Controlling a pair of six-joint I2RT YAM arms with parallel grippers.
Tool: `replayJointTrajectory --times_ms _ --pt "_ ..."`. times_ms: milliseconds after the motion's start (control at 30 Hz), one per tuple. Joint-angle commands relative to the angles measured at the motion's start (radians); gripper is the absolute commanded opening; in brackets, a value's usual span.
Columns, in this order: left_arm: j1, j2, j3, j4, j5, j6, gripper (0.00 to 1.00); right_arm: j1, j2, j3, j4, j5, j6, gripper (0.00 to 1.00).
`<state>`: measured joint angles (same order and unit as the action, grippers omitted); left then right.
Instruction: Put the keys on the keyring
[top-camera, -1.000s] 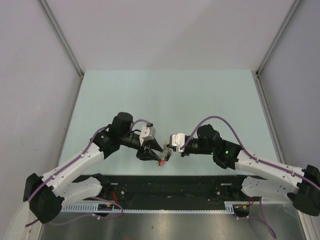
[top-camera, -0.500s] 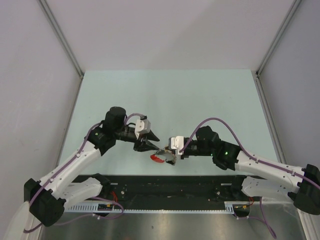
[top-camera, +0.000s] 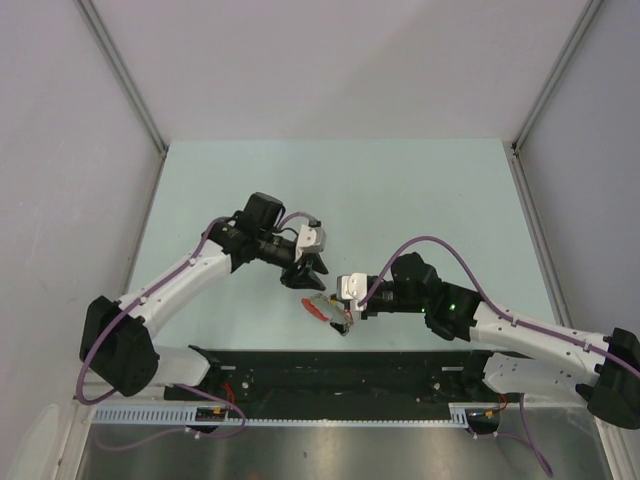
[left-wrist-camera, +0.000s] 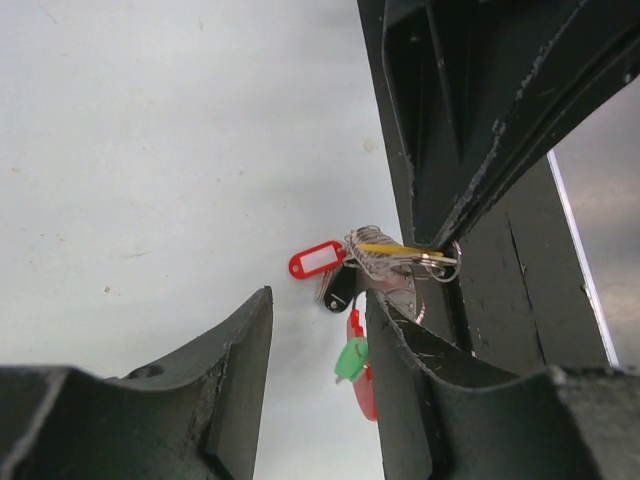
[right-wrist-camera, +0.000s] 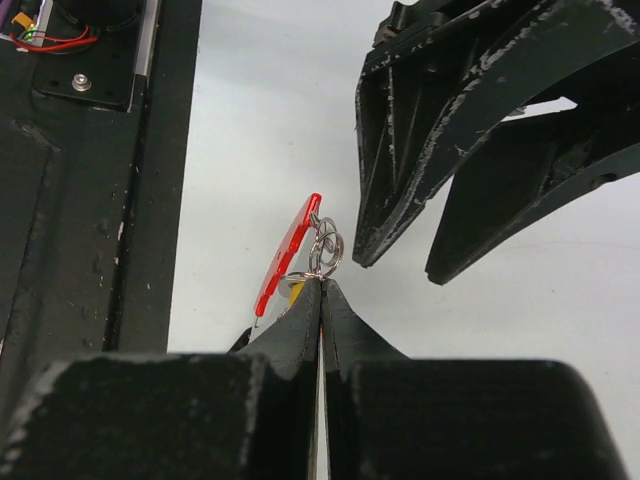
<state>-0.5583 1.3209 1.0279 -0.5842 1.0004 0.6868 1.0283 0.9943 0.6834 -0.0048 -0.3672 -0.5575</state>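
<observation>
My right gripper (right-wrist-camera: 321, 283) is shut on the metal loops of the keyring (right-wrist-camera: 325, 245), whose red tag (right-wrist-camera: 288, 252) hangs edge-on at its left. A yellow key (right-wrist-camera: 297, 292) peeks out beside the fingertips. In the left wrist view the bunch dangles from those dark fingers: red tag (left-wrist-camera: 316, 261), yellow key (left-wrist-camera: 395, 248), green key (left-wrist-camera: 351, 358), a red key (left-wrist-camera: 366, 390) under it, and a black key head (left-wrist-camera: 340, 290). My left gripper (left-wrist-camera: 317, 300) is open and holds nothing. It hovers just up-left of the bunch (top-camera: 320, 307), apart from it (top-camera: 311, 267).
The bunch hangs over the pale green table (top-camera: 400, 200) close to its near edge. The black base plate (top-camera: 330, 375) with its wiring lies at the table's near edge. Grey walls (top-camera: 60, 150) enclose the table on three sides.
My left gripper has drawn back up and to the right, away from the bunch it was at a second ago. The right gripper has barely moved, still gripping the keyring.
</observation>
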Motion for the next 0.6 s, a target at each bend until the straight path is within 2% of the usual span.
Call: replayJointTrajectory --times_ms 0,300,567 --pt "-0.015 -0.008 0.023 -0.111 0.093 0.091 0.47 0.006 -0.022 0.054 0.034 0.014 -0.015 0.0" --pt "-0.064 0.023 0.018 -0.114 0.099 0.083 0.47 0.006 -0.014 0.059 0.034 0.019 -0.016 0.0" --pt "-0.074 -0.041 -0.035 -0.094 0.115 0.034 0.48 0.006 -0.01 0.062 0.034 0.047 -0.019 0.0"
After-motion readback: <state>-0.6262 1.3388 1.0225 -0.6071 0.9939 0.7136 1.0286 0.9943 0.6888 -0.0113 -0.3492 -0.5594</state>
